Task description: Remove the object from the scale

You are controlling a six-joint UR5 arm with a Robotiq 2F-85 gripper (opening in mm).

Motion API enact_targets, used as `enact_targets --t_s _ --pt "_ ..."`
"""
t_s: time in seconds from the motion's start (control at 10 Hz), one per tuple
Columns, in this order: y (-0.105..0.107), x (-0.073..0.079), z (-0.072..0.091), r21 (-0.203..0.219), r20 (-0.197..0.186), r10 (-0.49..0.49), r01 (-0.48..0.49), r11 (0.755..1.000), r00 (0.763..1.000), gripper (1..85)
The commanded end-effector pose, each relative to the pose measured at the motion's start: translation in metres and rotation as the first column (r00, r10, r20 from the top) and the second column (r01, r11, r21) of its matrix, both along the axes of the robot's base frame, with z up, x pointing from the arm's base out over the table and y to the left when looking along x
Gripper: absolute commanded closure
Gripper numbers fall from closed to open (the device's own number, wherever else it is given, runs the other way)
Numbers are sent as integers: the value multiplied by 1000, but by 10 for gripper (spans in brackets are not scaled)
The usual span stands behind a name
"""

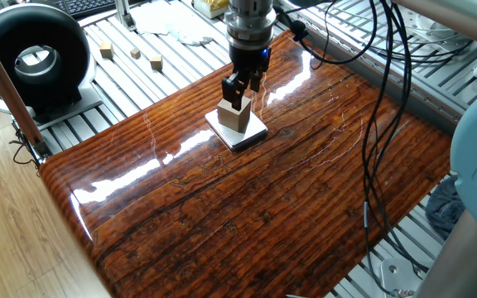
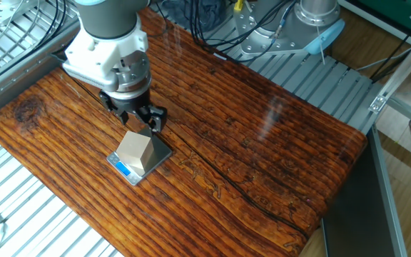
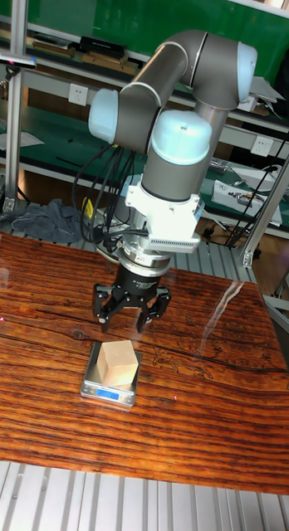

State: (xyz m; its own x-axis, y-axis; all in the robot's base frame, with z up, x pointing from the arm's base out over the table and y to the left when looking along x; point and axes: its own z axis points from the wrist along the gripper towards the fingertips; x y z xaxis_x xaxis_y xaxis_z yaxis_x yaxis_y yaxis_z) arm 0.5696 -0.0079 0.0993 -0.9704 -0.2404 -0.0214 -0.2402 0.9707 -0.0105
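The object, a light-tan wooden cube [image 1: 234, 116] [image 2: 135, 151] [image 3: 118, 362], stands on the scale [image 1: 253, 134] [image 2: 162, 152] [image 3: 111, 395], a thin square slab with a blue front strip. My gripper [image 1: 239, 88] [image 2: 138, 118] [image 3: 128, 322] hangs open just above and behind the cube. Its fingers are spread wider than the cube and do not touch it. In the one fixed view the fingertips overlap the cube's top rear edge. Nothing is held between them.
The scale rests on a glossy dark wooden board [image 1: 247, 207]. Three small wooden blocks [image 1: 135, 54] lie on the slatted surface at the back left, near a black ring-shaped device [image 1: 36, 58]. Black cables [image 1: 379, 124] hang over the board's right side.
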Motion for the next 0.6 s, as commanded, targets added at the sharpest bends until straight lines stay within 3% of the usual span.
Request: enact_targets --t_s 0.0,0.2,0.3,0.4,0.5 --pt "4 5 1 18 19 5 -6 1000 1000 213" --pt "9 16 2 30 61 52 -53 998 997 230" --pt "4 28 3 8 107 62 -63 998 992 230" --pt "-7 34 4 -35 126 68 -65 997 990 233" --pt "-18 33 4 -79 121 77 -68 995 990 260"
